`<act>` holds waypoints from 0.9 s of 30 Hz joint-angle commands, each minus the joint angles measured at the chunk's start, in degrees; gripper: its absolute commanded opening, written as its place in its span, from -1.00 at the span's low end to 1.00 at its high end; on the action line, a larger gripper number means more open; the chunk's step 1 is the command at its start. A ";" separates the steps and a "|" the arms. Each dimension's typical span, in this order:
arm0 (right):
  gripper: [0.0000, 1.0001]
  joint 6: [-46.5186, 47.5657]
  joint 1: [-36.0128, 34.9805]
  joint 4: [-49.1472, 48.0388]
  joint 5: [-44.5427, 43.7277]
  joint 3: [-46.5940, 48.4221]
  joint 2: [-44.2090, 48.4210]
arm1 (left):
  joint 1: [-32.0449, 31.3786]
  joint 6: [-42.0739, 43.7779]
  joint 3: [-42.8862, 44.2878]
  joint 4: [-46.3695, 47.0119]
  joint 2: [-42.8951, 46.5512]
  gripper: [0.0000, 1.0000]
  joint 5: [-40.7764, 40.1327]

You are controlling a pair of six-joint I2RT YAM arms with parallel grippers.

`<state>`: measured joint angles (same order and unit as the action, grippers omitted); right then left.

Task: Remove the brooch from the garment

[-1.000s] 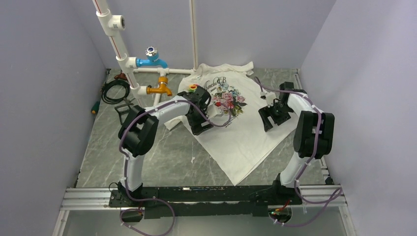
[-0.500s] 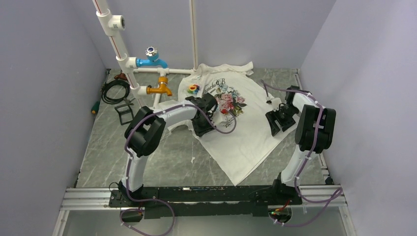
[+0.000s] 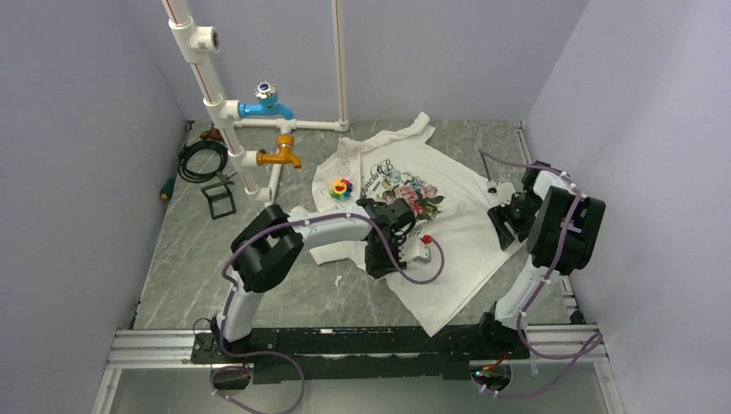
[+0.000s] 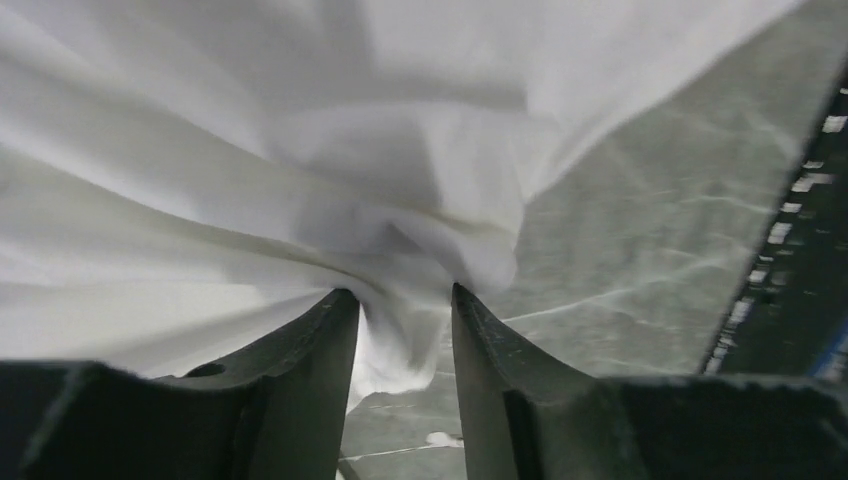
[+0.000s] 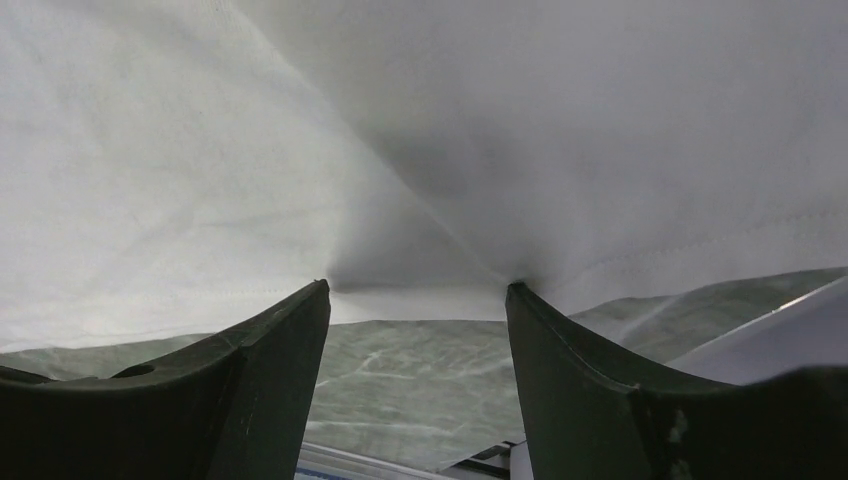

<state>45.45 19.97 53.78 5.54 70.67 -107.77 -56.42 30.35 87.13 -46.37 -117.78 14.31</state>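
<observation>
Left gripper (image 3: pixel 381 263) first: we see its fingers (image 4: pixel 330 340) clamped on a bunched fold of the garment (image 3: pixel 448 259), with white cloth squeezed into the narrow gap between them, around the middle of the tabletop (image 3: pixel 190 259). The brooch (image 3: pixel 342 187) is pinned to the shirt well apart from that gripper, to its left and nearer the far edge, and nothing touches it. Toward the right edge, the right gripper (image 3: pixel 502 231) has its fingers (image 5: pixel 270 350) spread wide. Their tips meet the shirt's hem, and we see bare marble between them.
</observation>
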 commanded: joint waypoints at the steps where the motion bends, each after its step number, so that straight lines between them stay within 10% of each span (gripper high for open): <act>1: 0.36 1.11 1.38 3.58 1.69 3.94 1.05 | -0.23 -1.05 0.66 -2.50 6.75 0.03 8.99; 11: 0.37 -6.58 -10.45 5.39 7.83 6.59 4.99 | 13.63 4.66 -1.48 -0.42 14.08 0.59 -6.10; 22: 0.36 -5.73 -13.47 -2.30 -2.02 -2.47 2.36 | 21.05 12.06 -11.01 5.92 9.64 0.51 -14.20; 27: 0.36 -3.29 -12.16 -5.58 -5.36 1.57 -3.91 | 20.51 13.45 -14.95 3.67 9.68 0.11 -13.24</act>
<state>39.55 6.52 53.76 4.49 69.10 -107.15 -35.31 41.04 74.08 -42.17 -108.99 0.95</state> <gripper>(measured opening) 0.676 0.630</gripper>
